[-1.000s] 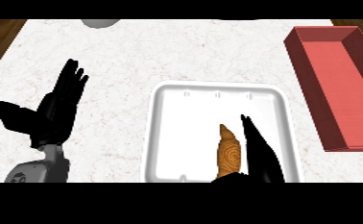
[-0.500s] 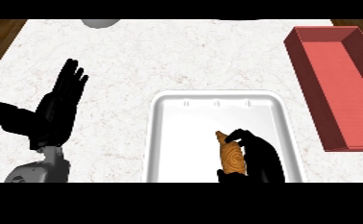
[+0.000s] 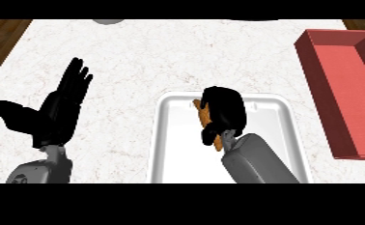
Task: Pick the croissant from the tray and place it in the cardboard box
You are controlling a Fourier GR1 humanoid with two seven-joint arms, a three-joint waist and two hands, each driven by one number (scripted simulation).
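Right hand (image 3: 224,109) grasps the croissant (image 3: 202,114) over the white tray (image 3: 178,147); left hand (image 3: 61,108) rests open at left.

Marble counter (image 3: 178,50) (white tray (image 3: 178,147), red box (image 3: 345,93))

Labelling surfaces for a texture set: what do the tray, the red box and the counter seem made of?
Tray: smooth white, likely plastic, from its rounded moulded rim. Box: flat matte red, maybe cardboard. Counter: white, stone-like, faint veins.
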